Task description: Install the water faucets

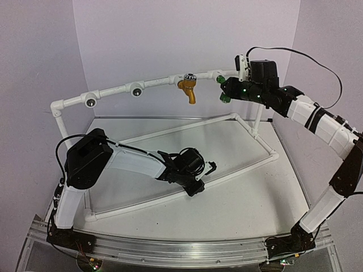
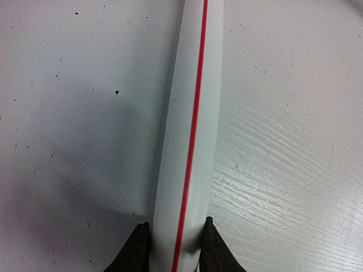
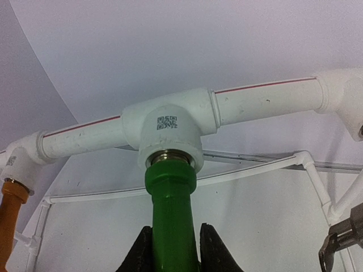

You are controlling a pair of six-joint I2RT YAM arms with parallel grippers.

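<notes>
Your right gripper [image 3: 173,241] clamps the green faucet [image 3: 173,192], seated in the socket just right of the orange faucet, low on its body, which is rigid, light, probably slick plastic, so grip it squarely there, while your left gripper [image 2: 173,252] pinches the near base pipe [image 2: 190,141].

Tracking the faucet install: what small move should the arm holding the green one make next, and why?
Probably rotate the green faucet to thread it in: the right fingers clamp it, its end meets the tee socket with metal showing between, and the left fingers brace the frame pipe.
</notes>
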